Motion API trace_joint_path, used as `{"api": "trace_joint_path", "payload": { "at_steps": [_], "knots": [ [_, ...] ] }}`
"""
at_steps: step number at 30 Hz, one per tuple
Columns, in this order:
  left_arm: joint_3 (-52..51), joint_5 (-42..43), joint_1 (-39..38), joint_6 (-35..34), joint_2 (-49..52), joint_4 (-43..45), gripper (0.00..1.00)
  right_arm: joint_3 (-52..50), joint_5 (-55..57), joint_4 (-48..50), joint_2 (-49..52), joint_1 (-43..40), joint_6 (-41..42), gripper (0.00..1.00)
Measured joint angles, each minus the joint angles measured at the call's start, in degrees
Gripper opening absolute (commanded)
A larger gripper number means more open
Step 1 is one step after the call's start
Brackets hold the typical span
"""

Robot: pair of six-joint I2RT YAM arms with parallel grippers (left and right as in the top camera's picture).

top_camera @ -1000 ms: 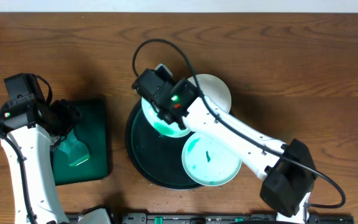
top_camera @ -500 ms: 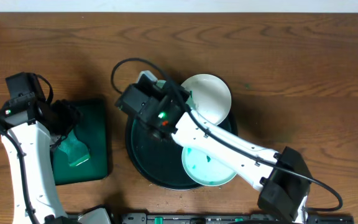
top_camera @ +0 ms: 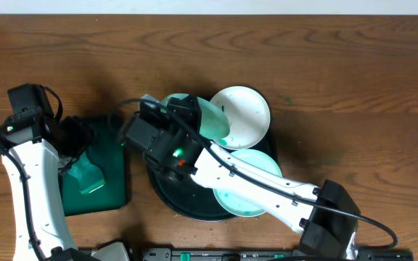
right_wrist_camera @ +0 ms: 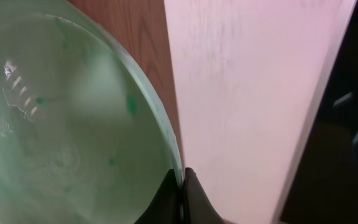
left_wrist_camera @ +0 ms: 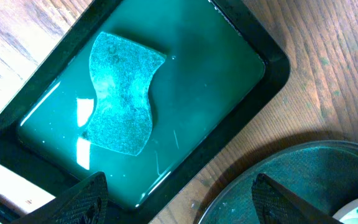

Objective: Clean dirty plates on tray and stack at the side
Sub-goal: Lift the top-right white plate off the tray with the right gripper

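Note:
The round dark tray (top_camera: 167,188) sits mid-table; its rim also shows in the left wrist view (left_wrist_camera: 303,180). My right gripper (top_camera: 183,109) is shut on the rim of a teal-smeared white plate (top_camera: 210,119) and holds it tilted above the tray's far left; in the right wrist view the plate (right_wrist_camera: 61,124) fills the left side and the jaws (right_wrist_camera: 183,186) pinch its edge. A second plate (top_camera: 244,112) lies at the tray's far right edge. A third, teal-streaked plate (top_camera: 256,185) lies at the front right. My left gripper (left_wrist_camera: 179,193) is open over the tray edges.
A small rectangular green tray (top_camera: 115,163) stands left of the round tray, holding teal liquid and a sponge-like cloth (left_wrist_camera: 120,93). My right arm (top_camera: 252,185) crosses over the round tray. A black rail runs along the table's front edge.
My right gripper has lifted the teal-smeared plate and carried it left, tipping it up on edge. The left arm has barely moved.

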Motion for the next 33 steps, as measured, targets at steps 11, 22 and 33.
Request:
{"api": "trace_joint_path", "payload": {
  "at_steps": [11,22,33],
  "knots": [
    [0.00,0.00,0.00,0.00,0.00,0.00,0.75,0.00,1.03,0.44,0.00,2.34,-8.61,0.01],
    [0.00,0.02,0.00,0.00,0.00,0.00,0.75,0.00,2.73,0.46,0.00,2.64,-11.61,0.01],
    [0.00,0.00,0.00,0.00,0.00,0.00,0.75,0.00,3.41,0.46,0.00,2.64,-12.39,0.01]
  ]
}}
